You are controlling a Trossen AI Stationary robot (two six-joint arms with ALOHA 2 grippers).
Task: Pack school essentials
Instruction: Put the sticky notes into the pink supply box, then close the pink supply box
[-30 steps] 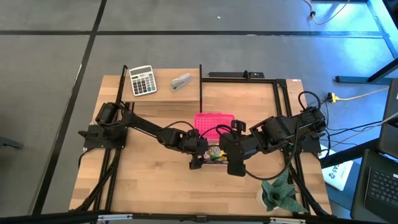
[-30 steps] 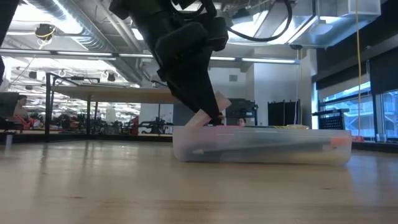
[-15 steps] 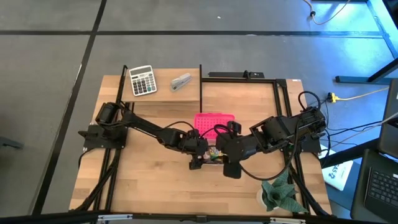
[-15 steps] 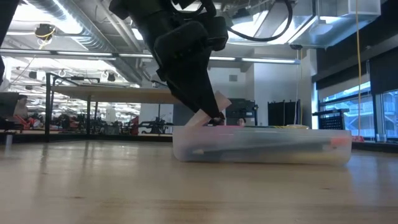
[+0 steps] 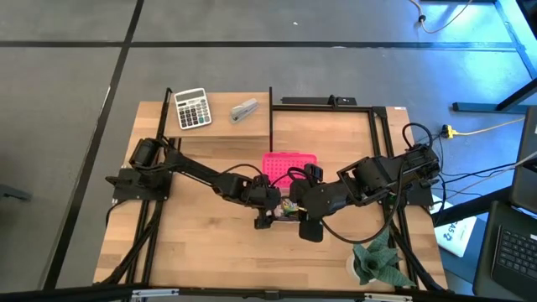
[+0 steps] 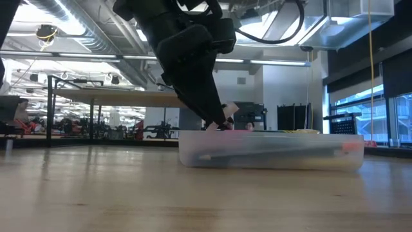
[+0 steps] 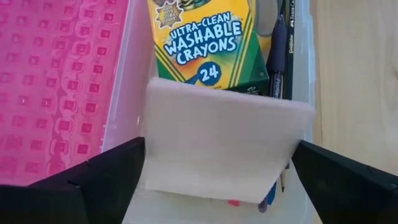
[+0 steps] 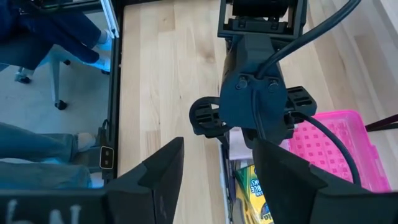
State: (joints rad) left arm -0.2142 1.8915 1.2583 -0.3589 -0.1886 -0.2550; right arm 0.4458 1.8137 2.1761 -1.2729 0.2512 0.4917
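Left wrist view: your left gripper (image 7: 214,171) is releasing the pad (image 7: 217,149), jaws spread, over the box (image 7: 301,74); next, be lifting clear. Right gripper (image 8: 214,180) is hovering, half-spread, empty.

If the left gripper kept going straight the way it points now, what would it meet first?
Probably the pale pink note pad between the left gripper's open fingers, then the crayon box in the clear case; depth unclear.

Matt pale paper note pad (image 7: 221,146); glossy printed card crayon box (image 7: 205,40); translucent plastic box (image 6: 270,151); wood-grain table (image 5: 201,239).
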